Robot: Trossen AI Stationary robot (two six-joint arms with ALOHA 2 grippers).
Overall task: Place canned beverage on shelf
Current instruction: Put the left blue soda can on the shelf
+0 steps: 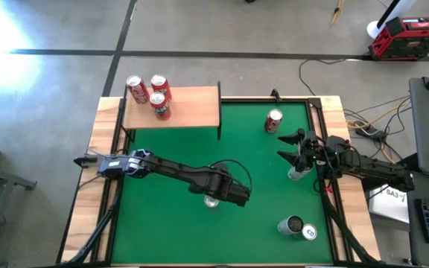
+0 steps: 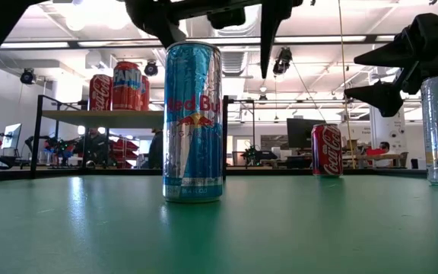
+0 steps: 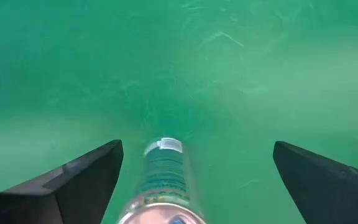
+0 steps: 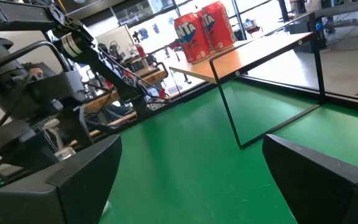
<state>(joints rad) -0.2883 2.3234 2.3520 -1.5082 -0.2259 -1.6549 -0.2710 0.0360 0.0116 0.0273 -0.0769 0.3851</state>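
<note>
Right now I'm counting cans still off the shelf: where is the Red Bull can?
The Red Bull can stands upright on the green mat near its middle, directly beneath the open left gripper.

**Camera positions, four views**

High view: overhead, straight down on the whole tabletop (image 1: 326, 108). Low view: at mat level, very near the slim blue can (image 2: 193, 122), facing the shelf (image 2: 101, 114). Left wrist view: straight down, close over that can (image 3: 161, 183). Right wrist view: low, looking across to the shelf (image 4: 253, 56).
</note>
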